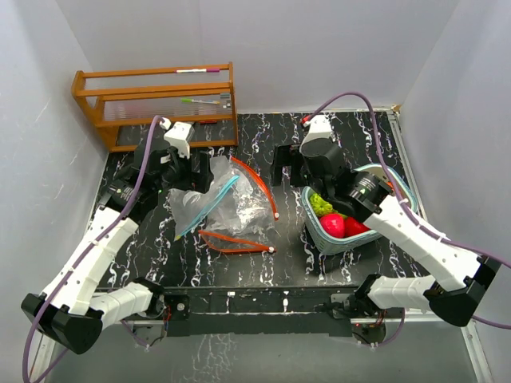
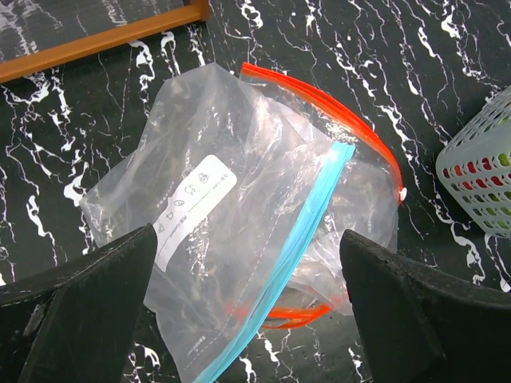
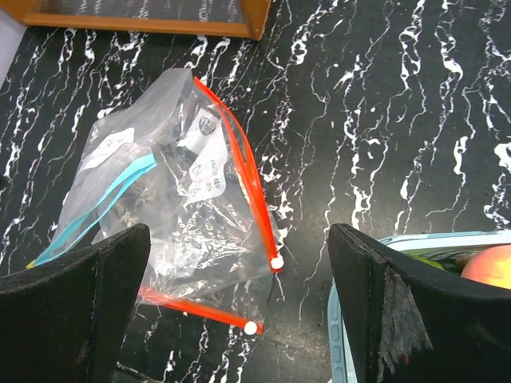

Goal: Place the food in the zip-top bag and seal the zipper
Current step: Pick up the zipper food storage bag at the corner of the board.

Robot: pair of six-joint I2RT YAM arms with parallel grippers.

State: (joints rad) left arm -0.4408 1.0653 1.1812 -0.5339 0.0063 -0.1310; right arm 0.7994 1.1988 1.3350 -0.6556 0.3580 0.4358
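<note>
Food (image 1: pixel 335 223): you see only part of it. It sits in the teal basket (image 1: pixel 326 241), half hidden under the right arm. Left gripper (image 2: pixel 247 247) and right gripper (image 3: pixel 238 243) both gape wide, holding nothing. Zip-top bag (image 1: pixel 227 203) lies crumpled beside the basket.

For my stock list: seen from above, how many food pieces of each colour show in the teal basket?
Green piece: 1
Pink piece: 1
Red piece: 1
Orange piece: 1
Total: 4 in view; the right arm hides part of the basket.
</note>
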